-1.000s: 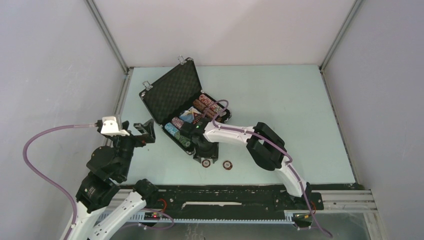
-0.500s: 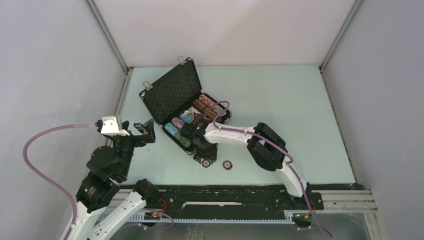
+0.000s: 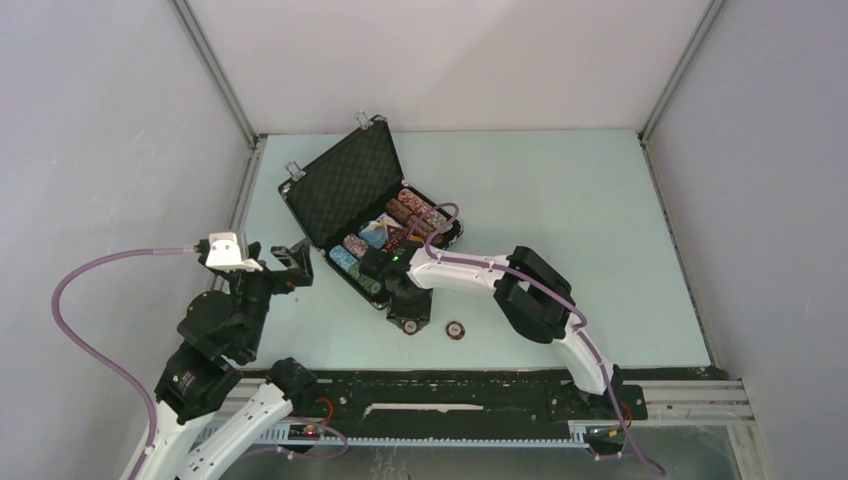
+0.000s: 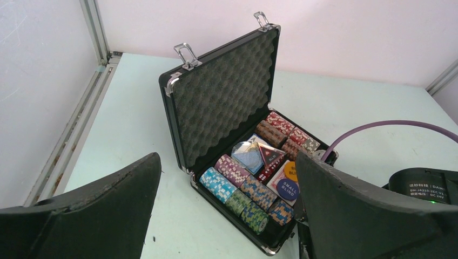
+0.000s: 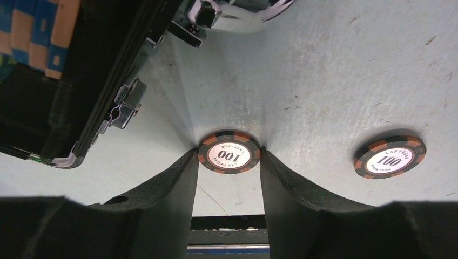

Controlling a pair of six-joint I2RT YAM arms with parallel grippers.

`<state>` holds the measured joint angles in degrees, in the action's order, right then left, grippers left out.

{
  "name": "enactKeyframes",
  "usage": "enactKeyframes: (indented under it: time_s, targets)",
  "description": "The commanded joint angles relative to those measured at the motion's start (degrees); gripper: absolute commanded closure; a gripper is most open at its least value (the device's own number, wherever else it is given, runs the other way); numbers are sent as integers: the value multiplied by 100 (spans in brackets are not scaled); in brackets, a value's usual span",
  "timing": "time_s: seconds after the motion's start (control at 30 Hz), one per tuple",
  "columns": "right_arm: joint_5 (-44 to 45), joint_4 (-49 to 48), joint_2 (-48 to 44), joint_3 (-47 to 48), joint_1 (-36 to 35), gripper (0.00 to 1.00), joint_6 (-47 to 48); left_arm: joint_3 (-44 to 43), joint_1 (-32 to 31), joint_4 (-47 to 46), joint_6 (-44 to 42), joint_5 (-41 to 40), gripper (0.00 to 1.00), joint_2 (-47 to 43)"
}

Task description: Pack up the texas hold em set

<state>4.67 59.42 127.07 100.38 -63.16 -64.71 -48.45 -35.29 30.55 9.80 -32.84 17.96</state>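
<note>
The black briefcase (image 3: 350, 185) stands open on the table, its foam lid raised. It holds rows of multicoloured chips (image 4: 243, 189), card decks, a triangular marker (image 4: 268, 155) and orange and blue buttons (image 4: 290, 190). My right gripper (image 5: 229, 152) points down just in front of the case. Its fingers press both sides of a black-and-orange "100" chip (image 5: 229, 155) that lies on the table; the chip also shows in the top view (image 3: 411, 326). A second "100" chip (image 5: 389, 157) lies loose to the right. My left gripper (image 3: 290, 262) is open and empty, left of the case.
The case's silver latch (image 5: 125, 108) and handle (image 5: 237, 13) are close to the left of and above the gripped chip. The right arm's purple cable (image 4: 378, 127) arches over the case's right end. Metal frame rails run along the table's left and near edges.
My right gripper and the chip under it have barely moved. My left arm has barely moved.
</note>
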Motion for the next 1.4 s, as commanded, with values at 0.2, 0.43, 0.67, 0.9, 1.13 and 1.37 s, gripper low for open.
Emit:
enactKeyframes:
  time_s: [0.2, 0.43, 0.67, 0.9, 1.13, 1.37]
  targets:
    - [303, 141, -416, -128, -118, 51, -199, 72, -30, -172, -142, 3, 0, 38]
    - [372, 138, -690, -271, -69, 57, -205, 74, -26, -163, -137, 23, 0, 75]
    - [497, 198, -1194, -628, 17, 58, -227, 72, -29, -163, -132, 56, 0, 130]
    - [634, 151, -1978, -1718, 155, 58, -511, 73, -31, -163, -128, 75, 0, 177]
    - [746, 93, -2136, -2118, 331, 57, -606, 72, -30, -163, -128, 83, 0, 213]
    - [737, -157, -2009, -2280, 450, 56, -553, 75, -22, -163, -128, 67, 0, 241]
